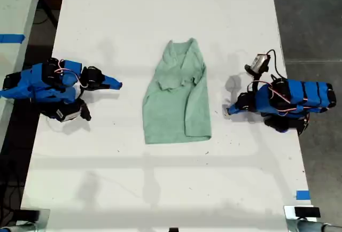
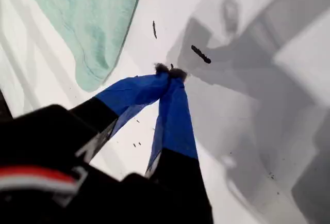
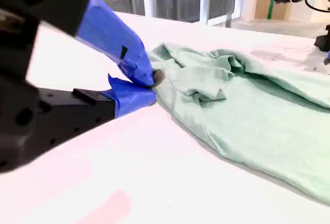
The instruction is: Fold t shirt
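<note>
The pale mint-green t shirt (image 1: 176,103) lies wrinkled in the middle of the white table (image 1: 160,189), with one side folded over its middle. My first gripper (image 1: 226,111) is at the exterior view's right, shut with nothing in it, tips low over the table a little off the shirt's edge. In its wrist view the blue jaws (image 2: 170,70) meet at the tips, and a rounded corner of the t shirt (image 2: 87,17) lies beyond them. My second gripper (image 1: 118,85) is at the exterior view's left, shut and empty, apart from the shirt. Its wrist view shows the closed tips (image 3: 153,82) before the t shirt (image 3: 247,110).
Blue tape marks (image 1: 302,194) sit near the table's front corner at the exterior view's right, and another (image 1: 12,38) on a neighbouring surface at the left. Small dark marks (image 2: 201,54) dot the table by my first gripper. Dark floor borders the table on both sides.
</note>
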